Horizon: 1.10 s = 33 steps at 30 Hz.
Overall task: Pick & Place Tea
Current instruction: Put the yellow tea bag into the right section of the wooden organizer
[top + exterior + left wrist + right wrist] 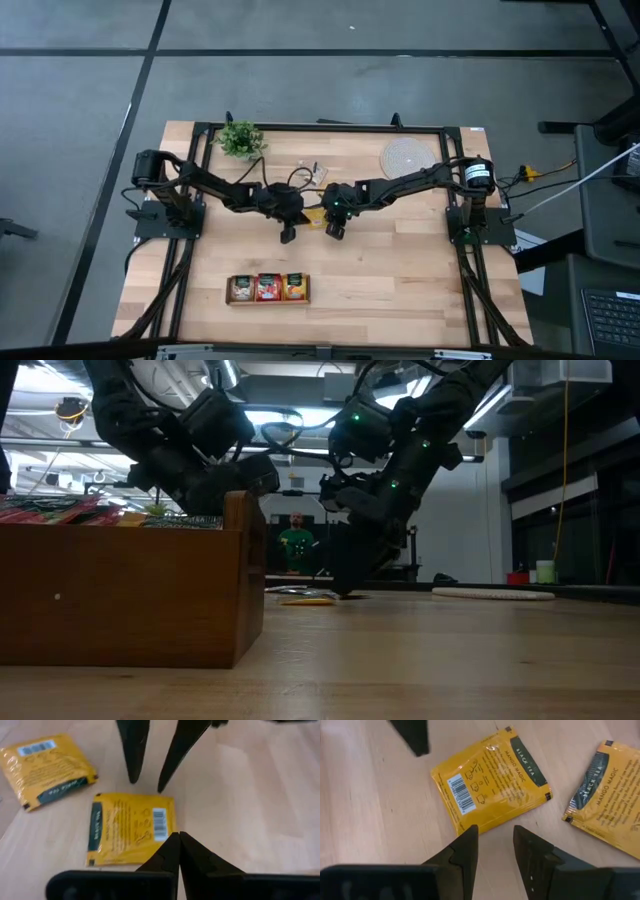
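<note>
Sachet: one yellow tea sachet (490,782) lies flat on the table (400,270), at frame centre in the high view.
Right claw (495,840): spread, empty, at the sachet's edge; we straddle that edge before pinching.
Left claw (176,839): pressed together, empty, just beside the same sachet.

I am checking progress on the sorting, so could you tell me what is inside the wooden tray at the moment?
From above, the wooden tray shows three compartments: pale sachets, red sachets and yellow-orange sachets. Only the top layer is visible; how many lie beneath is hidden.
</note>
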{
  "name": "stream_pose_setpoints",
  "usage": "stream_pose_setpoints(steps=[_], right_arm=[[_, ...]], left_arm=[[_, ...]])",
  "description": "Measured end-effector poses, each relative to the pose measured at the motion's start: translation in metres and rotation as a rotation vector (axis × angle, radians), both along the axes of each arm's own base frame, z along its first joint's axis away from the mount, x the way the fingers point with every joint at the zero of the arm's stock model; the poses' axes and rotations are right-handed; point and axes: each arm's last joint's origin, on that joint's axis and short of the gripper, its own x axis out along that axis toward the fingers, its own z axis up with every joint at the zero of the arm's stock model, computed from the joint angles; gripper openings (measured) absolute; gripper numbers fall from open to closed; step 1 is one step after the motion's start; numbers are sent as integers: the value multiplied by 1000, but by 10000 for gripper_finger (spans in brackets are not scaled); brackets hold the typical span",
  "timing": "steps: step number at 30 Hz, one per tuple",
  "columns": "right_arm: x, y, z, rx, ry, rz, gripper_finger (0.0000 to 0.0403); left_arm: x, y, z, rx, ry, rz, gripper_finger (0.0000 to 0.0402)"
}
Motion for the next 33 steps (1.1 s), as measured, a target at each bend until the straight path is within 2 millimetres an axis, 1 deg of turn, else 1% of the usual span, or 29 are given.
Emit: stream_pose_setpoints(steps=[7,10,14,17,19,28,33], right_arm=[[-1,0,0,4,10,-5,126],[-1,0,-1,6,16,-9,126],[-3,0,-2,18,38,-29,126],[-6,0,-3,18,72,-39,126],[-7,0,-3,27,85,-54,126],[-11,-4,-4,-31,123,-100,126],[-13,-4,-6,-27,137,-121,126]], left_arm=[[2,-13,2,-7,-18,-42,3],[4,-16,-2,-6,-27,-43,2],[10,-15,-9,-23,-13,-18,2],[12,-13,-14,6,7,46,2],[13,-12,-18,13,23,58,1],[15,-10,-41,-64,82,83,2],[14,-10,-43,-75,91,90,1]])
